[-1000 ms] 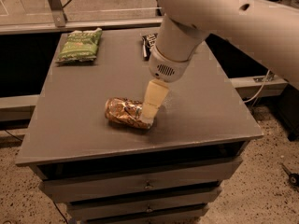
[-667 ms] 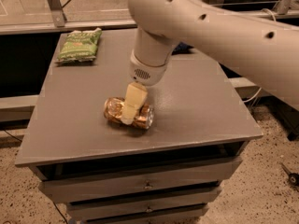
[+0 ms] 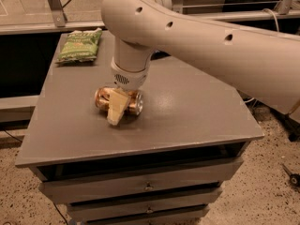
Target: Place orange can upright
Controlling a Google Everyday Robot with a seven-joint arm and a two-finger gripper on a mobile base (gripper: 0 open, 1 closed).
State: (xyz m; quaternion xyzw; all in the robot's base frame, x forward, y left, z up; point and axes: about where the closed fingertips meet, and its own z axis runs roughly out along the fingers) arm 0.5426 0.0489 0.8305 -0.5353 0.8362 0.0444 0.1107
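Observation:
The orange can point(image 3: 135, 102) lies on its side on the grey table point(image 3: 197, 111), left of the middle. It is orange-gold with a silver end facing right. My gripper point(image 3: 117, 112) reaches down from the big white arm right over the can. Its pale tip stands in front of the can's middle and hides that part. The can rests on the table top.
A flat green chip bag point(image 3: 79, 46) lies at the table's back left corner. The white arm point(image 3: 201, 46) spans the back right of the table and hides what lies behind it. Drawers point(image 3: 147, 186) sit under the table top.
My arm has swung left and the gripper has moved from the can's right end to over its middle. The can still lies on its side, a little further to the back left.

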